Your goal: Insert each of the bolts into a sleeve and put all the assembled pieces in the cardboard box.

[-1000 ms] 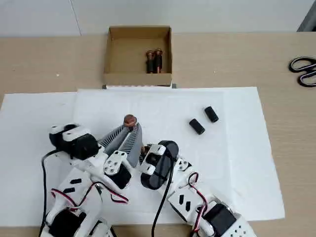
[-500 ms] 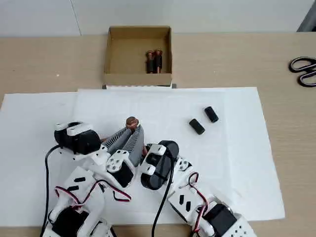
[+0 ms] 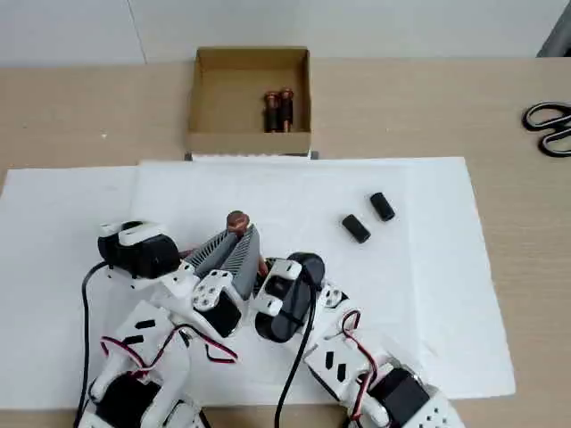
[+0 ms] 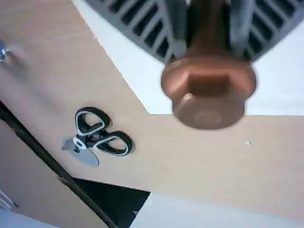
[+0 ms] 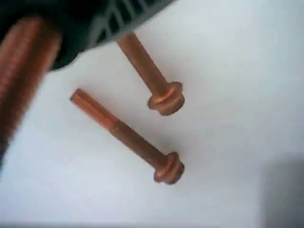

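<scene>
My left gripper [image 3: 235, 234] is shut on a copper bolt [image 3: 236, 219] at the middle of the white paper. Its grey ribbed fingers [image 4: 142, 19] clamp the shaft, and the hexagonal head [image 4: 209, 90] sticks out past them. My right gripper [image 5: 85, 28] sits close beside it, low over the paper, above two loose bolts [image 5: 152, 76] [image 5: 128, 137] that lie flat. A blurred threaded copper shaft [image 5: 23, 76] runs right beside its dark body. Two black sleeves [image 3: 355, 227] [image 3: 382, 206] lie to the right. The cardboard box [image 3: 214, 98] at the back holds two assembled pieces [image 3: 277, 111].
Scissors [image 3: 549, 127] lie on the wooden table at the far right, also seen in the left wrist view as scissors [image 4: 97, 137]. The white paper sheet [image 3: 428, 294] covers the front of the table. Both arms' bases and cables crowd the near edge.
My left arm has shifted slightly right and down with the bolt still held, then stayed put. The right arm, sleeves and box have not moved.
</scene>
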Controlling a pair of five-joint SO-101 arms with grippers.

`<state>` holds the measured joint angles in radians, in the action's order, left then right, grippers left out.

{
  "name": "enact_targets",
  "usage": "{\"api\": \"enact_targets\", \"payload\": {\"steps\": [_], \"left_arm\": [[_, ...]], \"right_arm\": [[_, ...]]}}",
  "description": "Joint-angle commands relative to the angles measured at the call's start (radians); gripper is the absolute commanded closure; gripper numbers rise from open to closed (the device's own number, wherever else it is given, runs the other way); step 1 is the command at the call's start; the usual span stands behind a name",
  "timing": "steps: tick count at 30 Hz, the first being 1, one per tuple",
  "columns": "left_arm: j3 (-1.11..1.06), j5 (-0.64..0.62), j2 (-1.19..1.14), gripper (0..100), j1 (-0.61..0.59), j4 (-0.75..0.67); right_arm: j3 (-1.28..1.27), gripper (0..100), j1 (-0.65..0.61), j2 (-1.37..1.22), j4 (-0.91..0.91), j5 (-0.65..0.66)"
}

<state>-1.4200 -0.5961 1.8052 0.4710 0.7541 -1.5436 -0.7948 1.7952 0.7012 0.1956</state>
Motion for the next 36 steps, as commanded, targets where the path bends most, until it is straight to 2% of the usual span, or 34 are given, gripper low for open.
{"api": "enact_targets", "payload": {"steps": [1, 9, 17, 20, 26, 30, 36], "left_arm": [[-0.007, -0.006, 0.0, 99, 0.008, -0.011], [0.082, -0.002, 0.0, 99, 0.011, 0.046], [0.209, 0.002, 0.0, 99, 0.149, 0.227], [0.209, 0.052, 0.0, 99, 0.166, 0.278], [0.188, 0.068, -0.002, 99, 0.169, 0.308], [0.174, 0.14, -0.002, 99, 0.161, 0.31], [0.174, 0.244, -0.002, 99, 0.087, 0.305]], "right_arm": [[0.086, 99.6, -0.007, 0.008, -0.022, 0.011], [0.081, 99.6, -0.004, 0.002, -0.022, 0.011], [0.057, 99.6, -0.001, 0.008, -0.021, 0.011], [0.055, 99.6, -0.001, 0.008, -0.022, 0.011], [0.057, 99.6, -0.005, 0.007, -0.021, 0.012], [0.06, 99.6, -0.007, 0.008, 0.047, 0.068], [0.061, 99.7, -0.007, 0.008, 0.082, 0.071]]}}
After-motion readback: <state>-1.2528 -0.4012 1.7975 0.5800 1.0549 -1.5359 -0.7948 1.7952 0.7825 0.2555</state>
